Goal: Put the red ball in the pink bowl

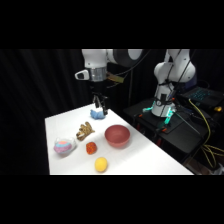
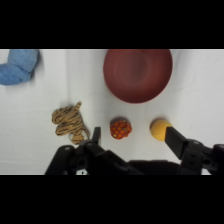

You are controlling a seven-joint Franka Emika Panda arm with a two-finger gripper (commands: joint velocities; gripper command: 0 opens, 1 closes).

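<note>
Handling first: you should have judged the red ball [image 2: 120, 128] light and probably a little soft, its dotted, bumpy skin giving grip rather than slip. Being roundish, it would have rolled at a nudge, so your best hold was across its widest part, one finger to each side, coming straight down.

Item, red ball: small, red-orange, speckled with darker dots. It sat on the white counter [image 1: 145, 160], touching nothing, near the front of the group in the side view [image 1: 91, 148].

Item, pink bowl [image 1: 117, 136]: round, dull reddish-pink, upright and empty, by far the widest piece. It stood close beside the ball; in the wrist view it lay just beyond it [image 2: 138, 74].

Item, pincer [image 1: 99, 105]: it hung high above the counter, with a blue object [image 1: 98, 114] well off to one side, well apart from the ball. Its two fingers [image 2: 176, 141] stood wide apart and held nothing.

Other pieces you had to tell apart:
- yellow ball [image 1: 101, 164], a little larger, nearest the front edge; partly behind one finger in the wrist view.
- pink-and-blue striped ball [image 1: 63, 146], on the left of the group.
- striped tan toy [image 1: 84, 131], beside the red ball and not touching it.

The task was not yet begun.
</note>
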